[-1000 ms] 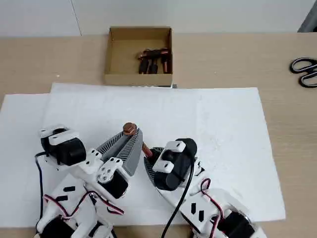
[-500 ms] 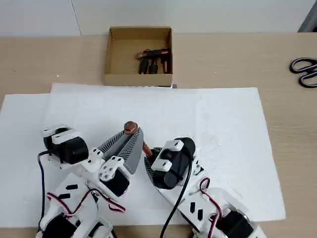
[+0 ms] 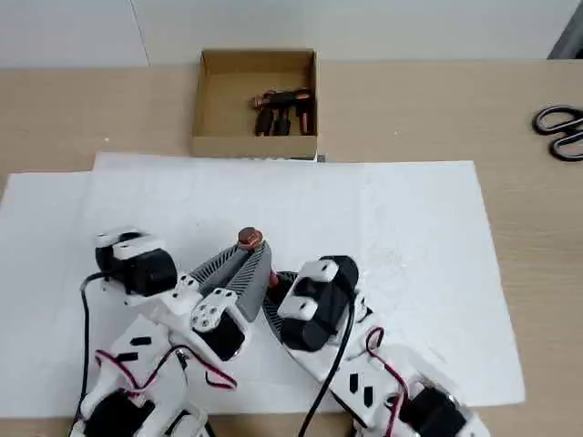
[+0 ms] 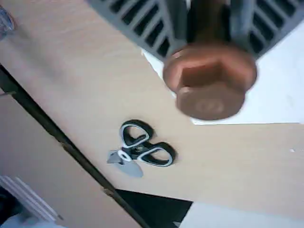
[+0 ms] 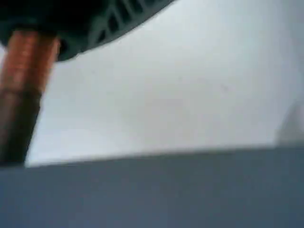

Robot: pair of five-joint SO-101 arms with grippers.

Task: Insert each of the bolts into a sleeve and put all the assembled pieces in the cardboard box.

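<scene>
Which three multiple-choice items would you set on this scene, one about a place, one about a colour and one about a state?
1. Where do the assembled pieces lie?
A. in the cardboard box
B. on a plate
C. in a cup

2. What colour is the head of the bolt?
A. blue
B. green
C. copper

3. In what state is the left gripper?
A. open and empty
B. shut on the bolt
C. shut on a cloth

Key:
1 A: the high view shows them together in the right part of the box.
2 C: the left wrist view shows the six-sided head copper-brown.
3 B: its grey fingers close on the shaft just behind the head.
</scene>
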